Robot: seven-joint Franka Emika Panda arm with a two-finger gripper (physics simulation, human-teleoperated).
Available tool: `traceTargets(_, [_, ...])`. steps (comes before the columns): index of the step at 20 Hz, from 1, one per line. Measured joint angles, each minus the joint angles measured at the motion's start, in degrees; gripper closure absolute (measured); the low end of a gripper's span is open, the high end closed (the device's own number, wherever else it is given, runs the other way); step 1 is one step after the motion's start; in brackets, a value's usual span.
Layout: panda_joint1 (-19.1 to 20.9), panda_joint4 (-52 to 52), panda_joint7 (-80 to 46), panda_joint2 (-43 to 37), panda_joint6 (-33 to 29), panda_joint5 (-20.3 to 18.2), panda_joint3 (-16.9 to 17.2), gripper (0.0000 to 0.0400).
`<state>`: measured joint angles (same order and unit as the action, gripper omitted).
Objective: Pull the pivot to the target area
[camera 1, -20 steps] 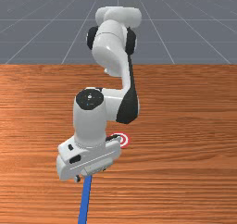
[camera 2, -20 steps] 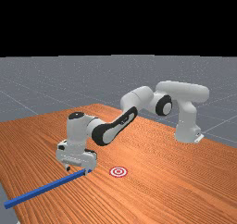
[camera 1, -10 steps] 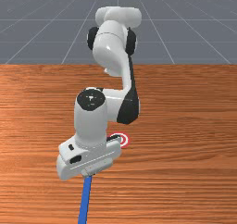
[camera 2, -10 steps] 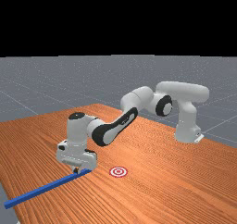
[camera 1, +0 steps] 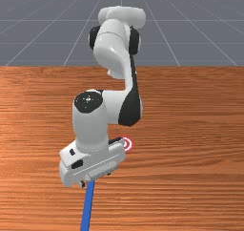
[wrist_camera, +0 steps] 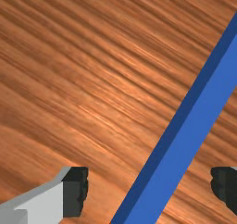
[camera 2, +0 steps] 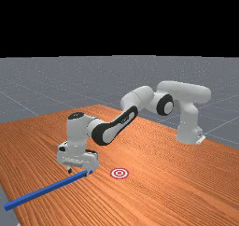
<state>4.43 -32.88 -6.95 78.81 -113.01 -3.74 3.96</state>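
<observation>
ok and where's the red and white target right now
In the far view, the target lies on the table, just right of the gripper and the end of the blue bar. In the front view, the gripper partly covers it.

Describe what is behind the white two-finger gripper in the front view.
Part of the round red-and-white target shows past the gripper; the rest is covered. The long blue bar runs in behind the gripper, one end hidden.

Table [camera 2: 186, 183] is orange-brn wood. Blue bar [camera 2: 44, 190] lies on it, one end under gripper [camera 2: 78, 172], running twd far view's left; red/wht target [camera 2: 119, 173] nr gripper, to far view's right.
</observation>
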Motion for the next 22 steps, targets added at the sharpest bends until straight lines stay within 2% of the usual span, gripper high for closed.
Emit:
traceTargets(14, [0.23, 2.41, -0.02, 1.54, 0.89, 0.14, -0.33, 0.0000])
traceTargets(15, [-0.04, -11.70, 0.87, -5.42, -10.09, -0.55, -0.59, 0.0000])
traceTargets(19, [-0.25, -22.68, 1.44, -14.53, -14.82, -0.84, -0.77, 0.0000])
traceTargets(20, [-0.37, -12.54, -0.41, -10.53, -3.83, -0.19, -0.06, 0.0000])
traceTargets(21, [-0.28, -11.57, 0.39, -9.97, -3.58, -0.07, -0.20, 0.0000])
traceTargets(22, [0.80, -10.23, 1.80, -9.01, -3.05, -1.77, -1.96, 0.0000])
